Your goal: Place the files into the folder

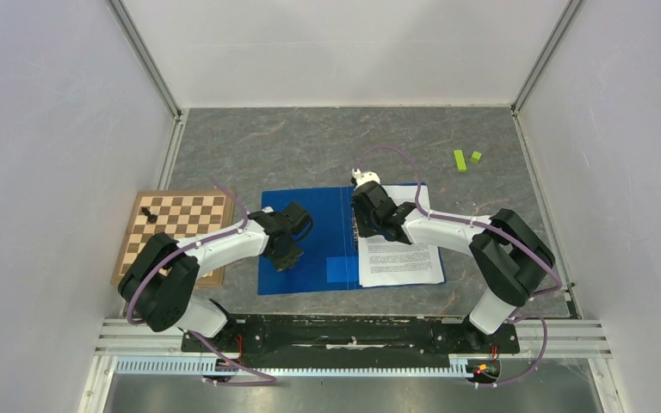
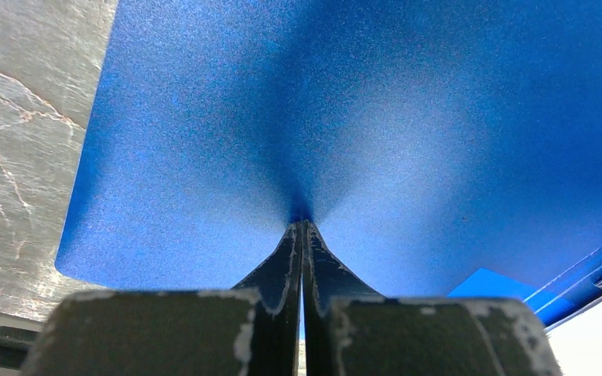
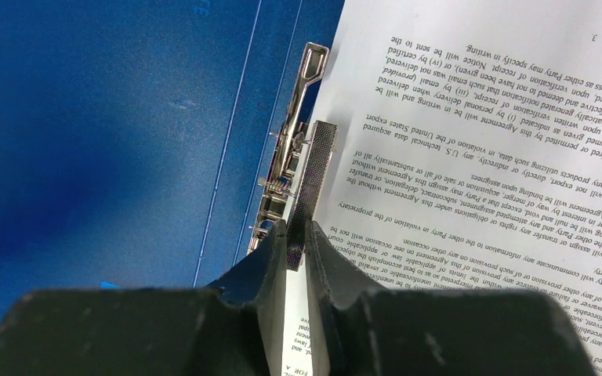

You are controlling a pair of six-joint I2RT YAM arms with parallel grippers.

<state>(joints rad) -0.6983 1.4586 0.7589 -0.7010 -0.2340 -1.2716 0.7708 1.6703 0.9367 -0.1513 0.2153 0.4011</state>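
The blue folder [image 1: 318,225] lies open on the table. The files [image 1: 400,258], white printed sheets, lie on its right half. My left gripper [image 1: 286,249] is shut, and its tips [image 2: 303,225] press down on the folder's left cover [image 2: 321,117]. My right gripper [image 1: 363,220] is at the folder's spine. Its jaws [image 3: 298,235] are closing on the dark textured lever [image 3: 315,176] of the metal clip [image 3: 291,149], beside the left edge of the files [image 3: 478,133].
A wooden chessboard [image 1: 181,219] with one black piece [image 1: 146,212] lies to the left of the folder. Two small green blocks [image 1: 460,160] sit at the back right. Grey walls close in the table on the left, back and right.
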